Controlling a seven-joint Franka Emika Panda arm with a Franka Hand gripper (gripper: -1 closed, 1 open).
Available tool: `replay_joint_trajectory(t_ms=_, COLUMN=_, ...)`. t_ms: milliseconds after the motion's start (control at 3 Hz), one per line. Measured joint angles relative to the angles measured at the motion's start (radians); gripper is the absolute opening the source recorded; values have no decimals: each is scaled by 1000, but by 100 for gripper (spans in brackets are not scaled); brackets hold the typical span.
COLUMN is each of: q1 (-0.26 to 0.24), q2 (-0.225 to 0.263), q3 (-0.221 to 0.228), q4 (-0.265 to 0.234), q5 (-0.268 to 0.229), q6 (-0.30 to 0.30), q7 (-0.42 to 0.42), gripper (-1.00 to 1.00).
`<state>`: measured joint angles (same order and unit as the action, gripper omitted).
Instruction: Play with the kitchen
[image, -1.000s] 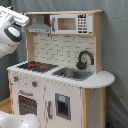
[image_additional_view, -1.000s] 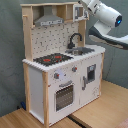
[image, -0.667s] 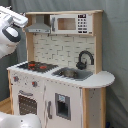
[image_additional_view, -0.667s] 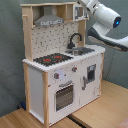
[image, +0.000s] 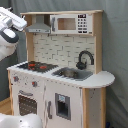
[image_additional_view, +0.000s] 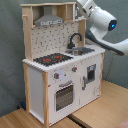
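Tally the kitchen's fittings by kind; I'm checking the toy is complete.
Hob: 1
Faucet: 1
Sink: 1
Oven door: 1
Hood: 1
Microwave: 1
Total: 6

A light-wood tabletop (image_additional_view: 100, 107) is seen under the scene in the second exterior view, with a dark seam running across its boards. The kitchen (image_additional_view: 62, 75) is stood directly on it, upright. In the first exterior view only a strip of tabletop (image: 5, 106) is shown beside the kitchen (image: 55, 95).
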<state>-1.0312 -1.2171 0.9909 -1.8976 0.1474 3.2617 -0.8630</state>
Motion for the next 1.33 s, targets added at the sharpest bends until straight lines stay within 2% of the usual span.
replay_joint_trajectory(t_ms=667, q1=-64, q2=-85, q3=-3, q4=26, q5=0, q6=-82, q7=172, gripper=100)
replay_joint_trajectory(t_ms=1333, q1=-126, q2=-179, q3=-26, q4=74, q5=0, q6=-224, q7=350, gripper=100)
